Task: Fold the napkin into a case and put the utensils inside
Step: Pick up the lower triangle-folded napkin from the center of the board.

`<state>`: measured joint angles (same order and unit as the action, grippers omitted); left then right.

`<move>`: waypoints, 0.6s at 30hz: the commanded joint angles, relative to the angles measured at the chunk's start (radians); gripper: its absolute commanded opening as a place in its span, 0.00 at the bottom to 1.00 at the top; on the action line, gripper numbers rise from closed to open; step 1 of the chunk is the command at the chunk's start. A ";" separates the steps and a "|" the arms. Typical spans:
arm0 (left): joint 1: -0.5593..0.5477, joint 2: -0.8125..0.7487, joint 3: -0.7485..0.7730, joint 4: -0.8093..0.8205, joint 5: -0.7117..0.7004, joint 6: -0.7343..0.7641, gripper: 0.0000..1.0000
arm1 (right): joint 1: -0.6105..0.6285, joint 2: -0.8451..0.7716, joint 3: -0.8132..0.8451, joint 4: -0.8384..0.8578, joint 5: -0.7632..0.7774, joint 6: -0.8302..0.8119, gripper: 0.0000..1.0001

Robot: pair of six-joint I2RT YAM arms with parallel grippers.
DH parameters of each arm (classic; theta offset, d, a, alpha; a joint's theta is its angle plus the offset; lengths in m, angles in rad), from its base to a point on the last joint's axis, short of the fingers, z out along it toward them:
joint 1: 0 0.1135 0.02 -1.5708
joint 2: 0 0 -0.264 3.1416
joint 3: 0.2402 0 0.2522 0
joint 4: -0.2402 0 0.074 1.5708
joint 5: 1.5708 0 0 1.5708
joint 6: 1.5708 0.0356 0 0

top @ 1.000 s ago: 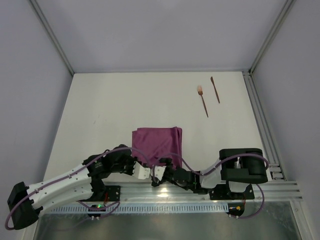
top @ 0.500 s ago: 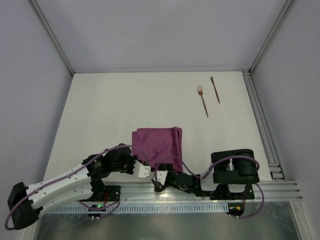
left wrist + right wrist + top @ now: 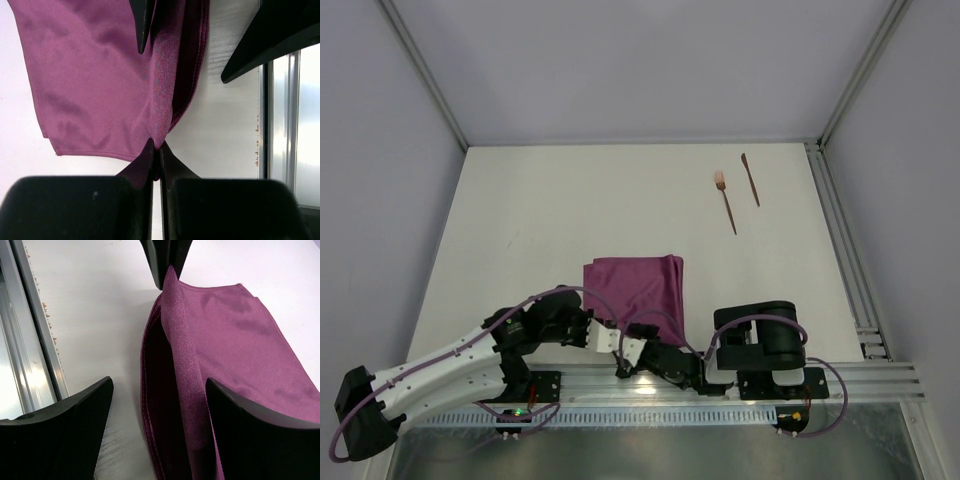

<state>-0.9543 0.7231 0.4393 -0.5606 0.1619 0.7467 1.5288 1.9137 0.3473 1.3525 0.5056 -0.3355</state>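
Nearest me, my left tool [image 3: 156,150] is clamped on a raised ridge along the near edge of the napkin [image 3: 635,285], which lies as a folded oblong on the worktop [image 3: 550,220]. My right tool [image 3: 157,385] is spread wide, straddling that ridge and gripping nothing. In the last second its arm has swung in leftward, but the cloth hasn't shifted, so I judge the fold unfinished. Far back right, the fork [image 3: 726,200] and knife [image 3: 750,180] lie untouched.
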 commanded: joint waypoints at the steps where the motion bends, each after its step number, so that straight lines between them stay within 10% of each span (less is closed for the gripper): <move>1: -0.001 -0.008 0.039 0.008 0.033 -0.018 0.00 | 0.002 0.042 0.009 0.203 0.065 -0.002 0.79; 9: 0.009 -0.014 0.038 -0.009 0.028 -0.009 0.00 | 0.004 0.010 -0.056 0.174 0.157 0.030 0.48; 18: 0.028 -0.024 0.033 -0.025 0.008 0.002 0.00 | 0.002 -0.140 -0.157 0.019 0.189 0.141 0.46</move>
<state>-0.9333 0.7109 0.4423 -0.5785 0.1677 0.7410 1.5295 1.8225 0.2108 1.3296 0.6476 -0.2623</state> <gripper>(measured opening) 0.012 0.464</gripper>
